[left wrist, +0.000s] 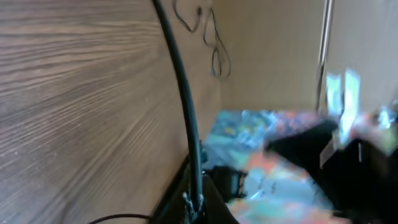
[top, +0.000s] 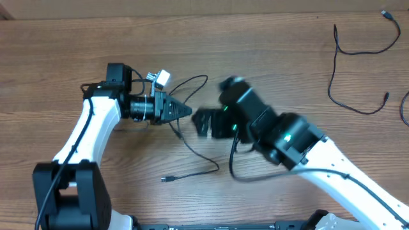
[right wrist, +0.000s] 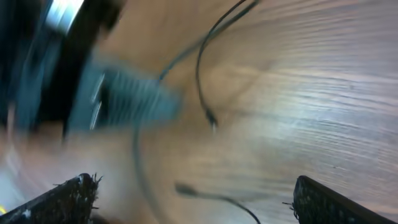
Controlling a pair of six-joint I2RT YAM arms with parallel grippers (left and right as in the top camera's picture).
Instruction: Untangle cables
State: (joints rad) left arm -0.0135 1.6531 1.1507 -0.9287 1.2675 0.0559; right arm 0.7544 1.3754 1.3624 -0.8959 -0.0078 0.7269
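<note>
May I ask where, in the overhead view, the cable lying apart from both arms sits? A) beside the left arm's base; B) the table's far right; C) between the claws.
B: the separate cable snakes down the far right of the view, nowhere near the centre or the left.

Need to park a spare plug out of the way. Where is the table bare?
Bare wood: the top-left corner above the left claw, and the top middle up to the loose cable at top right. Crowded in the centre, where the right claw and the looping cable meet.
</note>
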